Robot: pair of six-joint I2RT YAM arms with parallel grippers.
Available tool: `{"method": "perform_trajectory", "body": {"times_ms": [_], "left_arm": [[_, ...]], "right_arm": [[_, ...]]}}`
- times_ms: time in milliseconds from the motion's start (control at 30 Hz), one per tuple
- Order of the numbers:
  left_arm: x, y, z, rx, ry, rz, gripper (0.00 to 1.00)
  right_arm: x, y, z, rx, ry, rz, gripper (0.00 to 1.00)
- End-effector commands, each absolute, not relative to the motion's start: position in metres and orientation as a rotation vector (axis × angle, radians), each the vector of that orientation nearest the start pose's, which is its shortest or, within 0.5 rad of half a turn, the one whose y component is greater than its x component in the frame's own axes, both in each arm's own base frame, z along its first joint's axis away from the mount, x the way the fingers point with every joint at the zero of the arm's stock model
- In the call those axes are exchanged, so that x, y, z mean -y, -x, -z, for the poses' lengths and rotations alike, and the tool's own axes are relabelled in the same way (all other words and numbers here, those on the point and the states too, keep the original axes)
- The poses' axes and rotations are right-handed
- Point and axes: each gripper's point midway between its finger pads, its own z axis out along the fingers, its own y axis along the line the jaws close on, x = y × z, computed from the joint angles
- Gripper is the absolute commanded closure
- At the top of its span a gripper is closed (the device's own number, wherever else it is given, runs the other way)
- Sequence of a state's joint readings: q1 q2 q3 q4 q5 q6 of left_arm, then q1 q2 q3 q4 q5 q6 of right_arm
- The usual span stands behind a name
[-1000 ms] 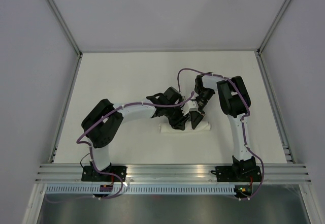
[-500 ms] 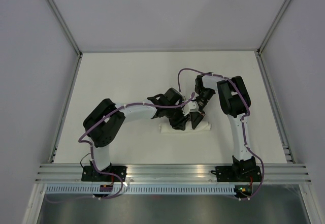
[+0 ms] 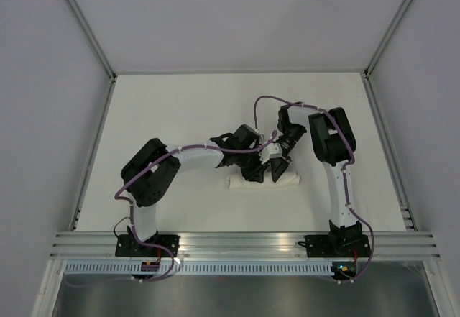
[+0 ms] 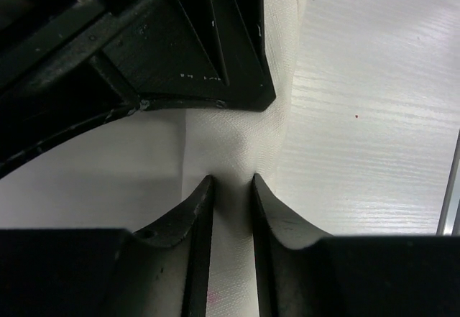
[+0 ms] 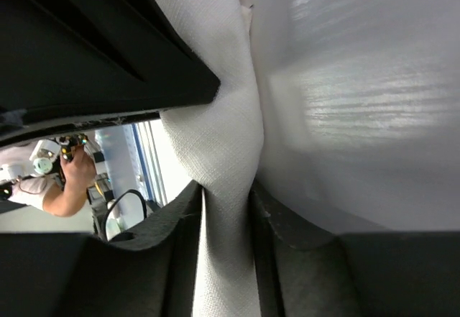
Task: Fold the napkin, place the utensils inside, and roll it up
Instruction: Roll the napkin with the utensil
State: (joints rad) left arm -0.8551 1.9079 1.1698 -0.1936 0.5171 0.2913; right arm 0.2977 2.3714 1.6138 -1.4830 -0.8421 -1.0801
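Note:
The napkin (image 3: 290,179) lies as a short white roll on the cream table (image 3: 180,108), in front of the two arms. Over its middle my left gripper (image 3: 253,174) and right gripper (image 3: 279,167) meet, almost touching. In the left wrist view the cloth (image 4: 230,141) runs up between my left gripper's (image 4: 232,182) fingers, pinched by both. The right wrist view shows a fold of napkin (image 5: 215,137) squeezed the same way in my right gripper (image 5: 226,189). No utensils are visible; the roll and the grippers hide whatever is inside.
The other gripper's black body fills the top of each wrist view (image 4: 208,51) (image 5: 86,44). Grey walls and an aluminium frame (image 3: 93,159) border the table. A rail (image 3: 244,241) runs along the near edge by the arm bases.
My left arm has shifted a little to the right and its jaws have narrowed onto the cloth. The right gripper has opened slightly. The roll has shifted slightly right.

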Motion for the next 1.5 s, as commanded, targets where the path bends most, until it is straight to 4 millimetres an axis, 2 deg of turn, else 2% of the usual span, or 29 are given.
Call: {"method": "perform_trajectory", "body": {"times_ms": [0, 133, 267, 467, 600, 733, 833, 867, 900, 933, 1000, 1033, 1067, 1100, 1133, 1167, 1200, 1233, 1267, 1300, 1333, 1367, 1400, 1433, 1467], "left_arm": [[0.362, -0.203, 0.012, -2.165, -1.636, 0.880, 0.77], [0.360, -0.200, 0.019, -2.193, -1.646, 0.892, 0.91], [0.359, -0.198, 0.022, -2.211, -1.651, 0.910, 0.98], [0.356, -0.199, 0.025, -2.243, -1.635, 0.936, 0.98], [0.354, -0.202, 0.025, -2.256, -1.617, 0.958, 0.98], [0.354, -0.206, 0.022, -2.269, -1.590, 0.991, 0.98], [0.354, -0.208, 0.021, -2.281, -1.573, 1.016, 0.98], [0.354, -0.209, 0.020, -2.278, -1.570, 1.029, 0.98], [0.353, -0.210, 0.021, -2.289, -1.564, 1.035, 0.98], [0.353, -0.210, 0.021, -2.292, -1.561, 1.043, 0.98], [0.353, -0.211, 0.022, -2.299, -1.558, 1.057, 0.98], [0.353, -0.211, 0.021, -2.301, -1.554, 1.061, 0.98], [0.353, -0.210, 0.021, -2.302, -1.555, 1.072, 0.98], [0.354, -0.212, 0.021, -2.303, -1.550, 1.081, 0.98], [0.353, -0.212, 0.022, -2.311, -1.546, 1.091, 0.98], [0.353, -0.212, 0.022, -2.314, -1.545, 1.101, 0.98], [0.353, -0.214, 0.020, -2.315, -1.536, 1.111, 0.98], [0.352, -0.215, 0.020, -2.323, -1.529, 1.122, 0.98], [0.353, -0.215, 0.019, -2.322, -1.526, 1.136, 0.98], [0.353, -0.217, 0.019, -2.324, -1.518, 1.141, 0.98], [0.353, -0.218, 0.018, -2.322, -1.518, 1.147, 0.98], [0.353, -0.217, 0.018, -2.335, -1.517, 1.158, 0.98], [0.352, -0.219, 0.018, -2.338, -1.513, 1.162, 0.98], [0.352, -0.219, 0.017, -2.340, -1.509, 1.172, 0.98], [0.352, -0.218, 0.018, -2.348, -1.511, 1.179, 0.98]], "right_arm": [[-0.179, -0.278, 0.031, -2.391, 1.688, -1.326, 0.58], [-0.181, -0.281, 0.022, -2.378, 1.656, -1.323, 0.50], [-0.182, -0.289, 0.013, -2.372, 1.611, -1.295, 0.44], [-0.181, -0.315, -0.009, -2.354, 1.477, -1.224, 0.39], [-0.177, -0.343, -0.030, -2.302, 1.333, -1.180, 0.37], [-0.158, -0.367, -0.056, -2.258, 1.164, -1.173, 0.37], [-0.142, -0.374, -0.081, -2.195, 1.081, -1.175, 0.37], [-0.138, -0.371, -0.085, -2.171, 1.082, -1.175, 0.37], [-0.135, -0.367, -0.101, -2.125, 1.091, -1.163, 0.37], [-0.122, -0.367, -0.109, -2.084, 1.069, -1.148, 0.37], [-0.113, -0.353, -0.122, -2.003, 1.122, -1.072, 0.36], [-0.106, -0.348, -0.123, -1.991, 1.140, -1.023, 0.36], [-0.106, -0.332, -0.114, -2.001, 1.152, -1.024, 0.36], [-0.106, -0.330, -0.128, -1.921, 1.208, -0.938, 0.35], [-0.106, -0.324, -0.129, -1.896, 1.228, -0.909, 0.34], [-0.106, -0.308, -0.119, -1.898, 1.247, -0.908, 0.34], [-0.107, -0.305, -0.130, -1.834, 1.290, -0.828, 0.33], [-0.110, -0.300, -0.130, -1.809, 1.323, -0.792, 0.32], [-0.108, -0.286, -0.114, -1.850, 1.343, -0.762, 0.32], [-0.110, -0.293, -0.124, -1.775, 1.371, -0.648, 0.31], [-0.122, -0.286, -0.122, -1.763, 1.397, -0.639, 0.31], [-0.125, -0.274, -0.107, -1.779, 1.412, -0.626, 0.31], [-0.125, -0.283, -0.115, -1.724, 1.425, -0.501, 0.30], [-0.138, -0.277, -0.111, -1.691, 1.468, -0.477, 0.30], [-0.142, -0.266, -0.098, -1.709, 1.476, -0.477, 0.29]]}}
